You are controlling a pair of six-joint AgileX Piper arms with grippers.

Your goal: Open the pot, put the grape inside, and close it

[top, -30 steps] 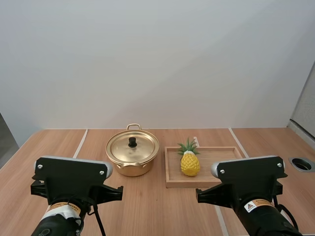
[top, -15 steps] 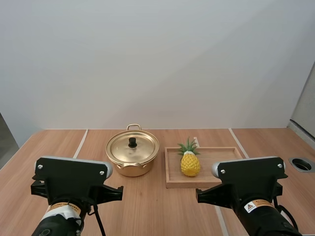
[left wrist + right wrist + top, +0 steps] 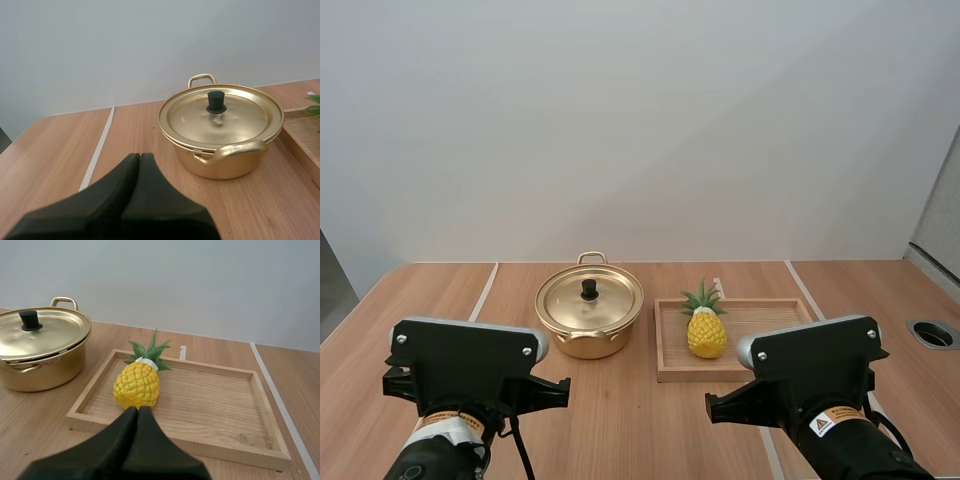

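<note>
End effector (image 3: 137, 409) near tray (image 3: 215, 402) w/ pineapple (image 3: 136, 385)

The wooden desk (image 3: 620, 420) carries a golden pot (image 3: 589, 320) near its middle and a wooden tray (image 3: 770, 318) just beside it on the right, close but apart. Pale lines (image 3: 483, 292) cross the desk top.

The wooden table (image 3: 620, 400) carries one round gold metal pot (image 3: 588, 343), one gold lid with a black knob (image 3: 612, 300), one rectangular wooden tray (image 3: 770, 328) and one yellow toy pineapple (image 3: 706, 333). Two black-fingered grippers: the left gripper (image 3: 140, 157) and the right gripper (image 3: 137, 410).
</note>
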